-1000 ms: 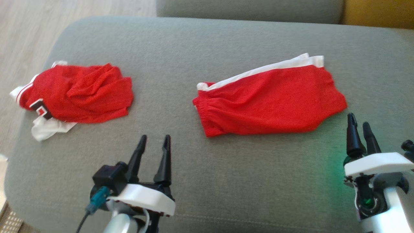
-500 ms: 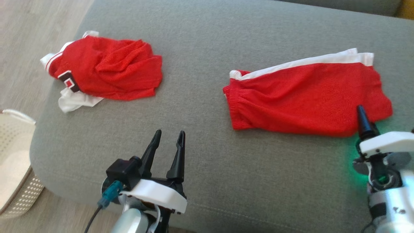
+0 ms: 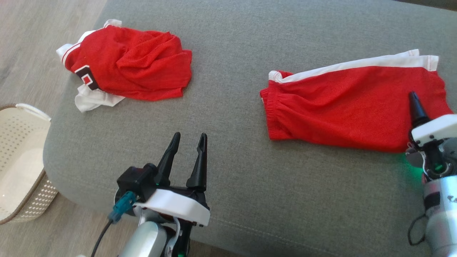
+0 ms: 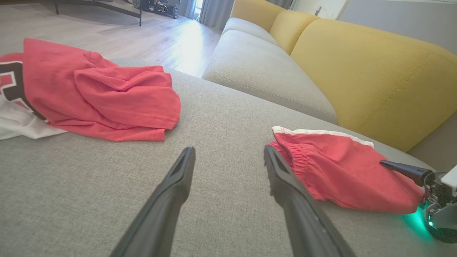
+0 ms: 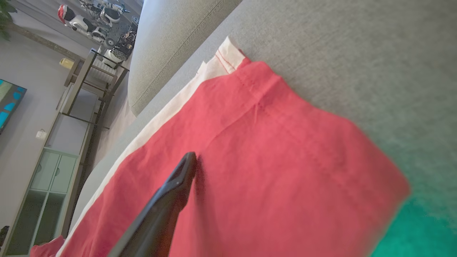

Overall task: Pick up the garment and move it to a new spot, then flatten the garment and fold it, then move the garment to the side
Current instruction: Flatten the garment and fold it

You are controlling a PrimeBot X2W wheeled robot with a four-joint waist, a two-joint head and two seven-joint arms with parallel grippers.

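Red shorts [image 3: 350, 103] with a white side stripe lie flat on the right of the grey sofa cushion [image 3: 228, 117]; they also show in the right wrist view [image 5: 271, 160] and the left wrist view [image 4: 342, 171]. A crumpled red jersey [image 3: 132, 67] with white trim lies at the far left. My right gripper [image 3: 417, 103] is at the shorts' near right corner. One finger [image 5: 178, 178] rests over the red cloth and the other is hidden. My left gripper [image 3: 190, 135] stands open and empty above bare cushion between the two garments.
A white perforated basket [image 3: 18, 160] stands on the wooden floor left of the cushion. The cushion's front edge runs just behind my left wrist. A yellow sofa back [image 4: 357, 71] rises beyond the shorts.
The camera has turned, so the whole picture shifted and the basket came into view. My right gripper has moved forward from beside the shorts onto their right corner. The left gripper has held still.
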